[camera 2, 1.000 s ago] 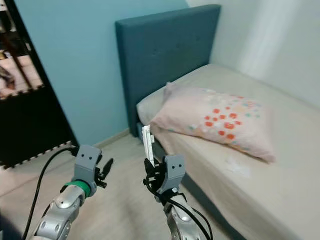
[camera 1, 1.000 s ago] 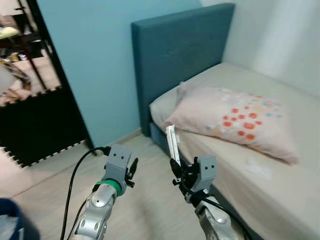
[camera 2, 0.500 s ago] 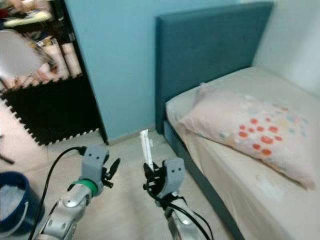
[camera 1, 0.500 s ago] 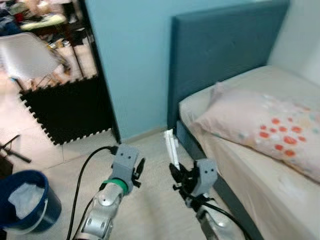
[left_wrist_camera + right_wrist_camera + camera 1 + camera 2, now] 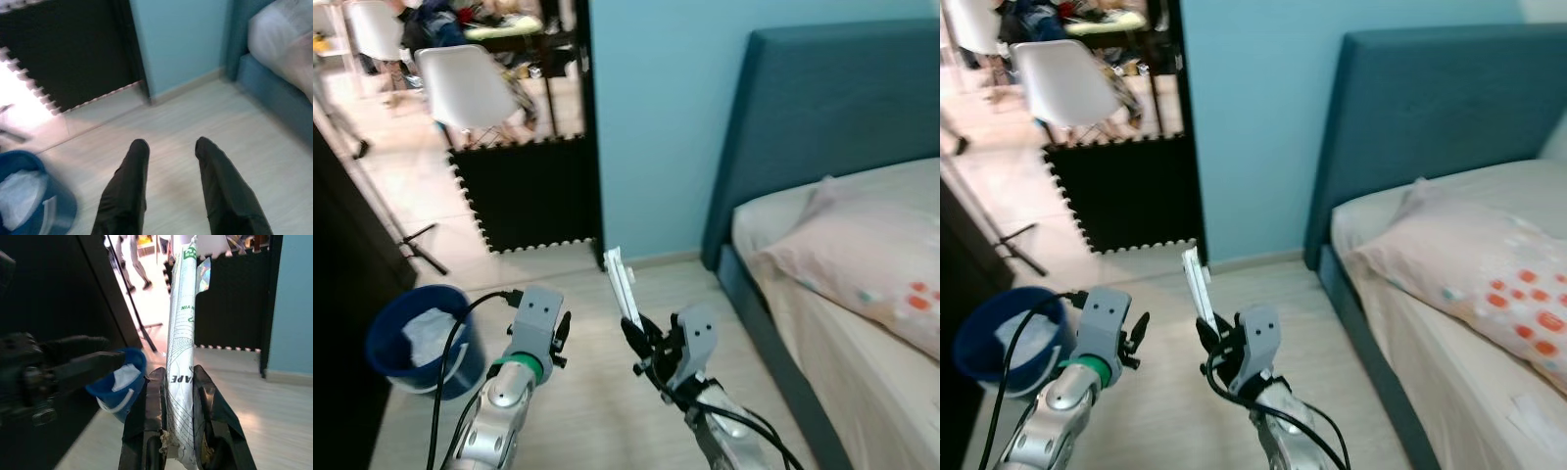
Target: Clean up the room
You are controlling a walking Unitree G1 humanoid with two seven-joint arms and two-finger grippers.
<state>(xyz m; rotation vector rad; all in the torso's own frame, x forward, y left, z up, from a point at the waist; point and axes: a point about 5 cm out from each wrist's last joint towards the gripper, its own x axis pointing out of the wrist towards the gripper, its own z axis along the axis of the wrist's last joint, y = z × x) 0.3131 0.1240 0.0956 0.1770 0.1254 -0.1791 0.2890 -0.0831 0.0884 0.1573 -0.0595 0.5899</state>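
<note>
Wrapper (image 5: 181,352) pinched upright in right hand (image 5: 177,382) | bin (image 5: 419,338), paper already in it, on floor beyond left hand (image 5: 168,147), whose fingers are parted and empty | judged: pickup done, drop into bin left | bed (image 5: 862,323) to right hand's right

Floor (image 5: 587,411): pale wood-look planks, running from bed side out through doorway into lighter tiled area. Blue bucket (image 5: 419,338) stands on floor, left of frame, by dark panel; white crumpled stuff inside. Black foam mat (image 5: 524,201) upright on floor edge at doorway, toothed border. White chair (image 5: 465,90) on tiles beyond mat. Bed (image 5: 862,323): teal base on floor against teal headboard (image 5: 822,117); beige sheet, pillow (image 5: 871,264) with red-orange dots lying on it near headboard.
</note>
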